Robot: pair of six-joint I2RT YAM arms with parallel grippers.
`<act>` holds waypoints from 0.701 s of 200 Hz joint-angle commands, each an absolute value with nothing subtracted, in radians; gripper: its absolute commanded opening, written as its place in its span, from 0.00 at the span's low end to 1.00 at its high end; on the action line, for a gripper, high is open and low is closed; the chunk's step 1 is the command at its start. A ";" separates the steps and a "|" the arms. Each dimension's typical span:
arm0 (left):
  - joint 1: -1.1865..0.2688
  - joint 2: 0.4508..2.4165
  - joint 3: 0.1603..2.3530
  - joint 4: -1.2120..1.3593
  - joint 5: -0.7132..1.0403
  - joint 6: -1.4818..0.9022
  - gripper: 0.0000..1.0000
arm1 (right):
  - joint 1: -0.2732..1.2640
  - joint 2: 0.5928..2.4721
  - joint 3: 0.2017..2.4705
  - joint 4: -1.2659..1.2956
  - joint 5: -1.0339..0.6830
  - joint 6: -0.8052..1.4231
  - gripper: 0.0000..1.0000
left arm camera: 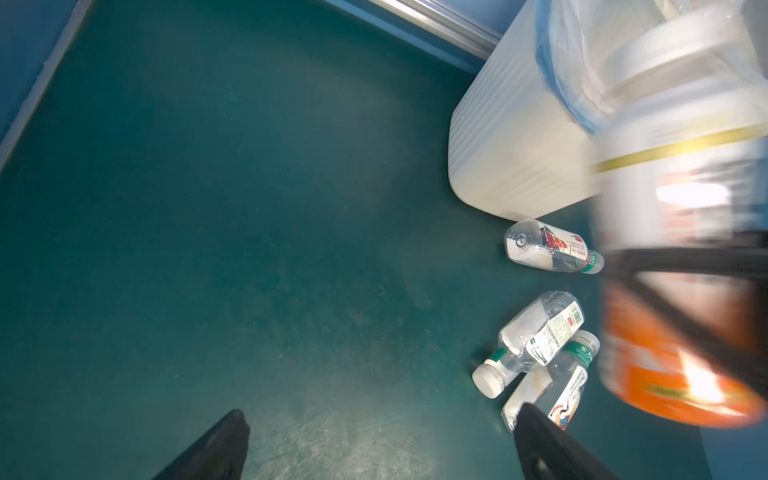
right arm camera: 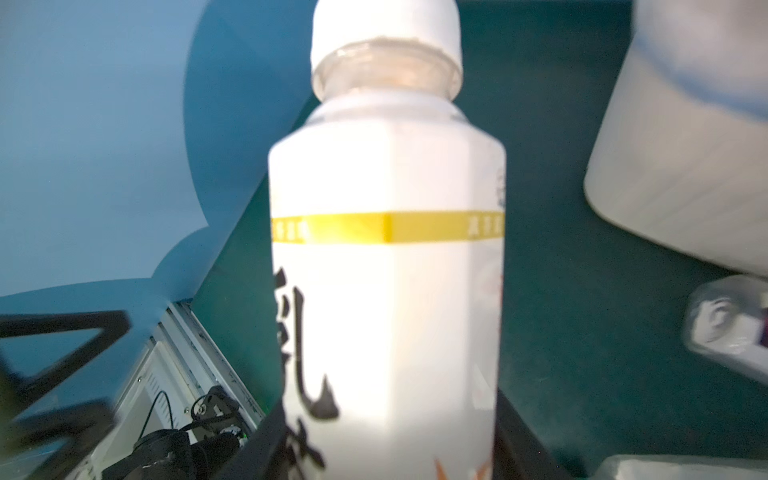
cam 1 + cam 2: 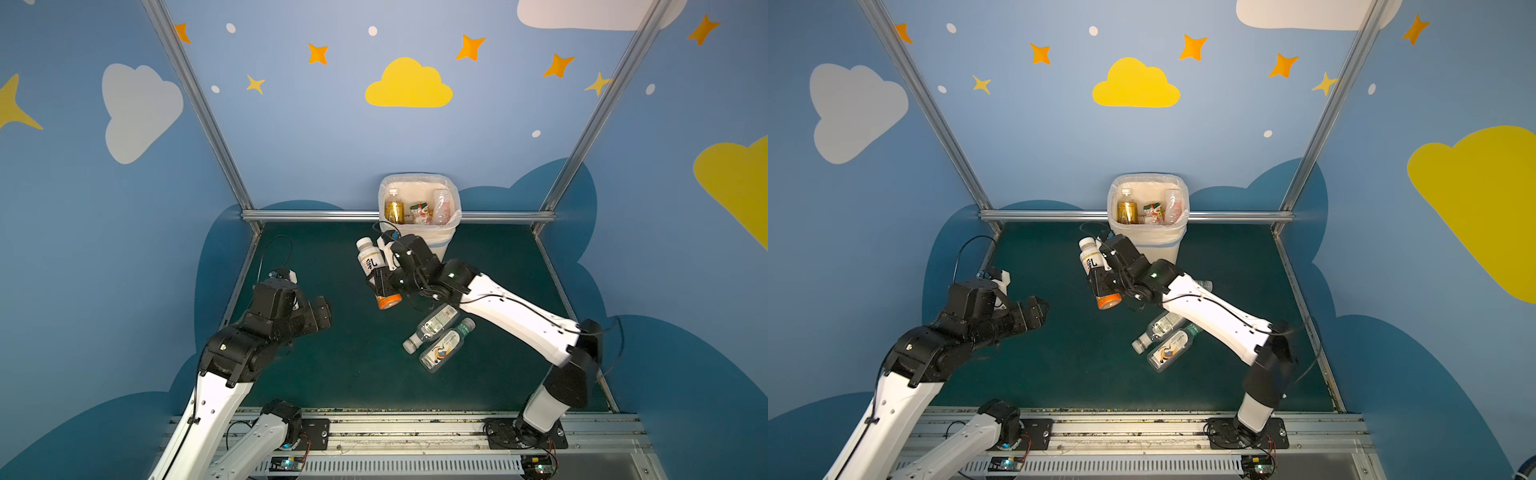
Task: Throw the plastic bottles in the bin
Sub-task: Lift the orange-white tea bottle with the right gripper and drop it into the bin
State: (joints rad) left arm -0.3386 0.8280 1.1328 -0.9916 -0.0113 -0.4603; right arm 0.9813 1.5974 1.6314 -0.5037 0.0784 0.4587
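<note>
My right gripper (image 3: pixel 380 282) is shut on a white bottle with a yellow band, an orange base and a white cap (image 3: pixel 371 262) (image 2: pixel 386 291). It holds the bottle in the air, just left of the bin's front, with black fingers on both sides of the lower body. The cream bin (image 3: pixel 440 245) stands at the back and has several bottles inside (image 3: pixel 394 210). Two clear bottles (image 3: pixel 432 328) (image 3: pixel 444 347) lie side by side on the green mat under my right forearm. A third clear bottle (image 1: pixel 548 249) lies by the bin's foot. My left gripper (image 3: pixel 322 313) hovers open and empty at the left.
A metal rail (image 3: pixel 316 215) runs along the back edge, with blue walls on three sides. The bin wall (image 1: pixel 507 145) rises close beside the held bottle. Bare green mat (image 3: pixel 332 374) lies between my two arms.
</note>
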 commanded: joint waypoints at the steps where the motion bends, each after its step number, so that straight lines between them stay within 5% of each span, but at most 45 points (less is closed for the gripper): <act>1: -0.333 0.854 1.148 -0.959 -0.006 -0.444 1.00 | 1.005 1.428 1.583 -0.326 0.257 0.267 0.57; 34: -0.329 0.887 1.176 -0.940 -0.026 -0.430 1.00 | 0.990 1.307 1.535 -0.112 0.400 0.019 0.62; 65: -0.323 0.916 1.209 -0.934 -0.041 -0.423 1.00 | 0.833 1.426 1.706 -0.127 0.342 -0.036 0.66; 93: -0.319 0.948 1.239 -0.933 -0.044 -0.417 1.00 | 0.636 1.759 2.116 -0.336 0.237 0.001 0.65; 109: -0.316 0.959 1.242 -0.921 -0.035 -0.425 1.00 | 0.555 2.045 2.533 -0.542 0.207 0.012 0.65; 127: -0.315 0.968 1.256 -0.932 -0.030 -0.430 1.00 | 0.526 2.337 3.049 -0.785 0.232 0.031 0.87; 140: -0.314 0.964 1.256 -0.944 -0.040 -0.435 1.00 | 0.524 2.374 3.126 -0.829 0.243 0.026 0.93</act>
